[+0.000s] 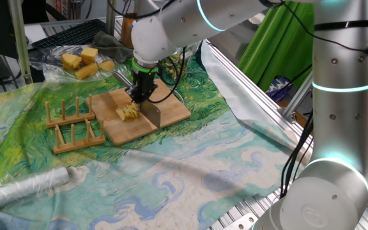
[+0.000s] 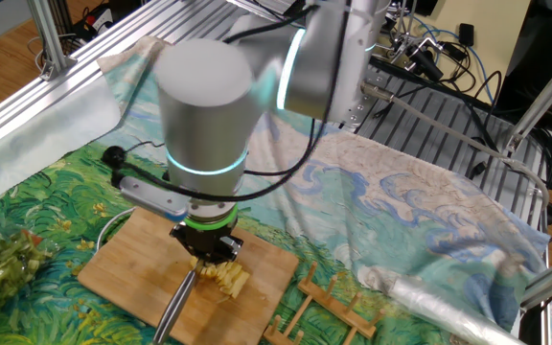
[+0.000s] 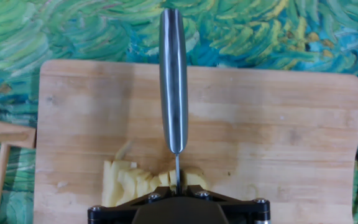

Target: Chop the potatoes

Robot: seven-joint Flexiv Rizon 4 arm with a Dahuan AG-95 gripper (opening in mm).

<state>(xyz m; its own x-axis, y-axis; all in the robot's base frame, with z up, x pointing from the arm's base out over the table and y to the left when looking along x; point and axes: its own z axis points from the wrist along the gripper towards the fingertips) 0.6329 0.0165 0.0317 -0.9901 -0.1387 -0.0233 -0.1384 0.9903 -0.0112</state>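
Pale-yellow sliced potato pieces (image 1: 128, 112) lie on the rectangular wooden chopping board (image 1: 171, 115) under the robot's black gripper (image 1: 140, 97), whose jaws are clamped on a steel-handled knife (image 1: 153, 115). The other fixed view shows the slices (image 2: 226, 278) beside its handle (image 2: 173, 311). From the hand view, the blade edge (image 3: 176, 175) splits the slices (image 3: 129, 183).

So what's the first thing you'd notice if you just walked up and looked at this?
The big silver robot arm reaching down to the wooden cutting board, its gripper shut on a knife. The blade is pressed into a little pile of pale potato slices near the board's middle. Under it all is a swirly green and blue painted cloth, and a wooden rack sits beside the board.
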